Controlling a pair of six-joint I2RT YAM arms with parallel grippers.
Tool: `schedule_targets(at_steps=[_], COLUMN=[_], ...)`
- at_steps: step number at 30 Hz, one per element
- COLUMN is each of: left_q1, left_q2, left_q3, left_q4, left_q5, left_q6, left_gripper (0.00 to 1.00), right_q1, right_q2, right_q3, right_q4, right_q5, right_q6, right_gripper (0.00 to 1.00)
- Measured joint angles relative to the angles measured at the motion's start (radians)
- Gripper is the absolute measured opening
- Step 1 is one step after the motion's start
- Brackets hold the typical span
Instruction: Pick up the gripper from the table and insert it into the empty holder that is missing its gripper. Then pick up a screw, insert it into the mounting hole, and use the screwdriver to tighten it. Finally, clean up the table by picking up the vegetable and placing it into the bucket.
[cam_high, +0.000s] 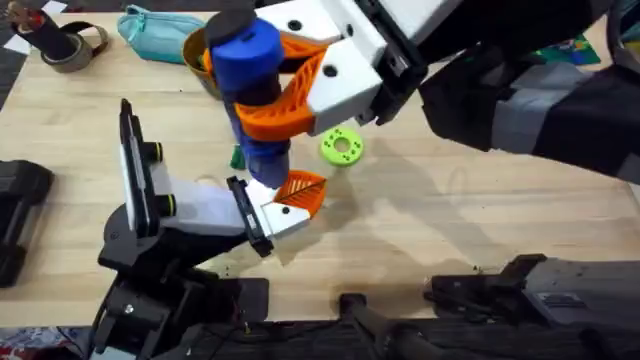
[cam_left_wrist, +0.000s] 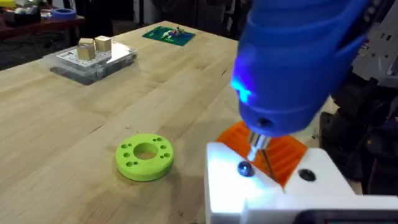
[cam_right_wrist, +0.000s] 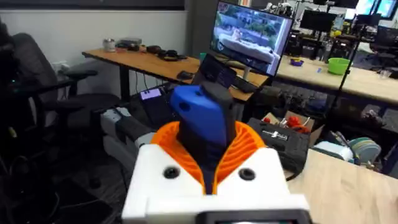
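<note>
Holder: white finger mount on the left gripper, carrying the orange ribbed finger (cam_high: 300, 190) for fastening.
Screwdriver: thick blue cylindrical handle (cam_high: 250, 85), upright, tip meeting the mounting screw (cam_left_wrist: 244, 168).
Right gripper (cam_high: 300, 85): clenched around that handle, steadying it.
Left gripper: closure unclear.

The right gripper (cam_high: 285, 85) holds the blue screwdriver (cam_high: 250, 95) standing up. Its tip points down at the small orange gripper (cam_high: 300, 192) on the white holder (cam_high: 150, 215). A green ring (cam_high: 341, 146) lies nearby on the table (cam_high: 450, 220).

You see little of the bucket (cam_high: 196, 48), hidden behind the screwdriver (cam_high: 250, 85); the vegetable (cam_high: 236, 157) peeks out as a green sliver beside its shaft.
</note>
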Motion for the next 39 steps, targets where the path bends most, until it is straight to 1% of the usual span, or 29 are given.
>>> schedule_targets(at_steps=[39], left_q1=[0.0], left_q2=[0.0], left_q3=[0.0], left_q4=[0.0], left_q5=[0.0], left_q6=[0.0], left_gripper=[0.018], right_q1=[0.007], right_q2=[0.027], right_q3=[0.0], right_q4=[-0.007], right_q5=[0.021], right_q6=[-0.02], right_gripper=[0.044])
